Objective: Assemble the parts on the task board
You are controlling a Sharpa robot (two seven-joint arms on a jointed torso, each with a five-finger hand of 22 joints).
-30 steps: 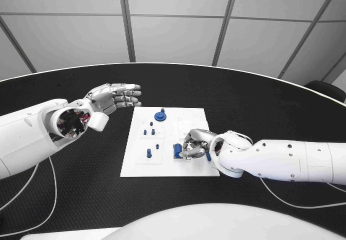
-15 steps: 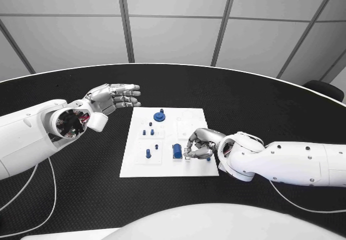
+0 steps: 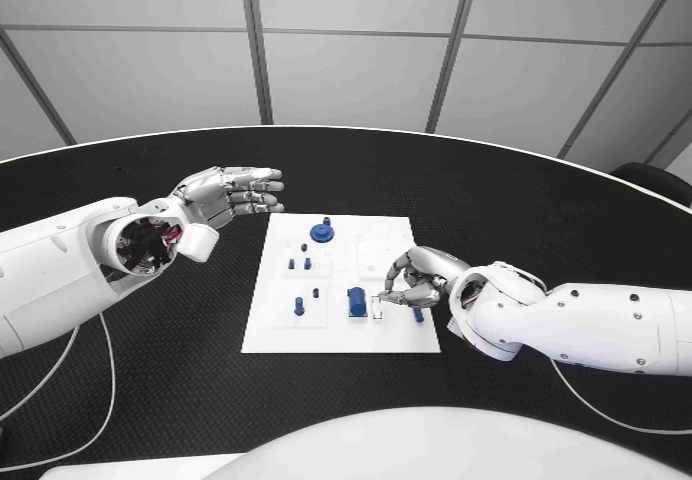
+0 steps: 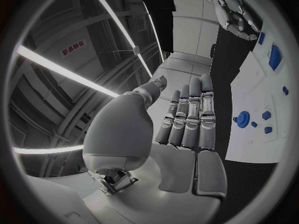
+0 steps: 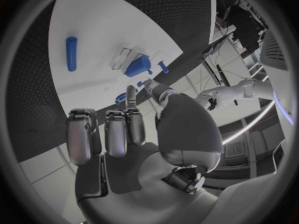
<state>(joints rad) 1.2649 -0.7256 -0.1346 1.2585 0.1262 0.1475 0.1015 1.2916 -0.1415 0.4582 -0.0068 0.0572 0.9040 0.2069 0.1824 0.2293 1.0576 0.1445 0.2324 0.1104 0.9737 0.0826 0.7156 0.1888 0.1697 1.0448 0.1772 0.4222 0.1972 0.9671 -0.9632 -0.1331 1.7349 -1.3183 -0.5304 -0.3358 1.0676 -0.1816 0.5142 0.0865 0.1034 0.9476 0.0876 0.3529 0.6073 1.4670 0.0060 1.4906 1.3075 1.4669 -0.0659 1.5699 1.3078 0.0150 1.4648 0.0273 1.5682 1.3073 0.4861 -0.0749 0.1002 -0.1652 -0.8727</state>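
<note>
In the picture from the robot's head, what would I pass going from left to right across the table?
Left arm → left hand → small blue peg → tall blue block → right hand → right arm; pegs, block and right hand are over the white task board.

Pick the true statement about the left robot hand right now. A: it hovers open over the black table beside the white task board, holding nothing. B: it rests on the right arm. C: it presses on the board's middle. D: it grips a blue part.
A: the silver left robot hand hangs empty with fingers extended, off the far left corner of the white rectangular task board.
</note>
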